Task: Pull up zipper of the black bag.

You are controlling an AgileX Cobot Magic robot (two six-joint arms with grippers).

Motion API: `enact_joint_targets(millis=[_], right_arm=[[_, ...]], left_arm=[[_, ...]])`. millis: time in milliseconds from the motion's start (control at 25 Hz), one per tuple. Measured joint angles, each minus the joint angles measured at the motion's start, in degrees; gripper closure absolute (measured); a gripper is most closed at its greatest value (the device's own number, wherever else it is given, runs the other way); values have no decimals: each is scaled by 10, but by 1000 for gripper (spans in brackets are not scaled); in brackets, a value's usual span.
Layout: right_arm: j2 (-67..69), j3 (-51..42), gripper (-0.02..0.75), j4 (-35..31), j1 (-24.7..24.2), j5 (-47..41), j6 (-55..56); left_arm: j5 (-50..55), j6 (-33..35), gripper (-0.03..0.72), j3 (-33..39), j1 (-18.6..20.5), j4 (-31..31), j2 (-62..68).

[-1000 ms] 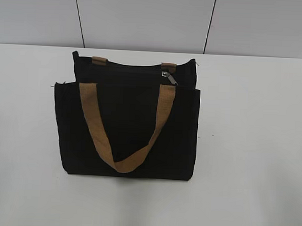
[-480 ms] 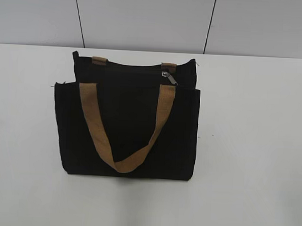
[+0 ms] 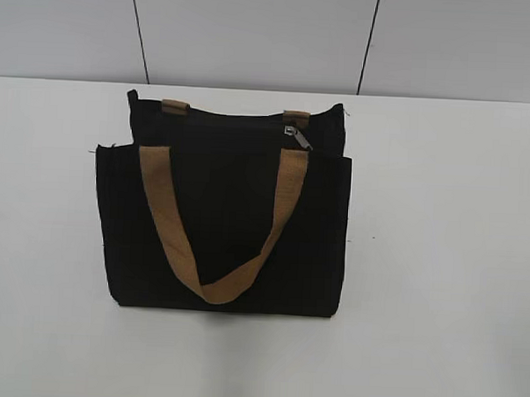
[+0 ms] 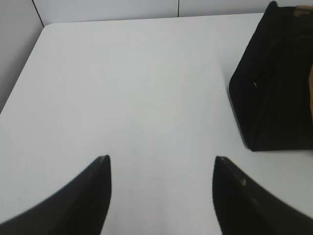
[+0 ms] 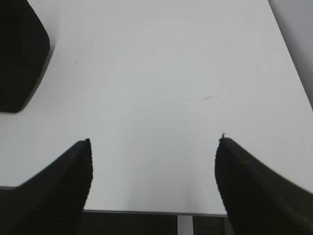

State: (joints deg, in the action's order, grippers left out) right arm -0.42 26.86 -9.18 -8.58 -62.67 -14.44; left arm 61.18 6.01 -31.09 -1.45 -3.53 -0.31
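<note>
The black bag (image 3: 224, 219) stands upright on the white table (image 3: 438, 259), its tan handle looped over the front panel. The zipper runs along its top edge, with the small silver pull tab (image 3: 297, 137) near the right end. The bag's corner also shows in the left wrist view (image 4: 271, 93) and in the right wrist view (image 5: 19, 54). My left gripper (image 4: 161, 159) is open and empty over bare table, left of the bag. My right gripper (image 5: 154, 142) is open and empty near the table's front edge, right of the bag. Neither gripper shows in the exterior view.
A grey panelled wall (image 3: 254, 35) stands behind the table. The table's front edge (image 5: 146, 211) shows under my right gripper, and its left edge (image 4: 24, 73) in the left wrist view.
</note>
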Motion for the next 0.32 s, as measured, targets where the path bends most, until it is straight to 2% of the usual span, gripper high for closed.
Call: enact_joint_targets(millis=[320], right_arm=[[0,0,145,0,0,0,0]], left_arm=[[0,0,202,1,0,-1,0]])
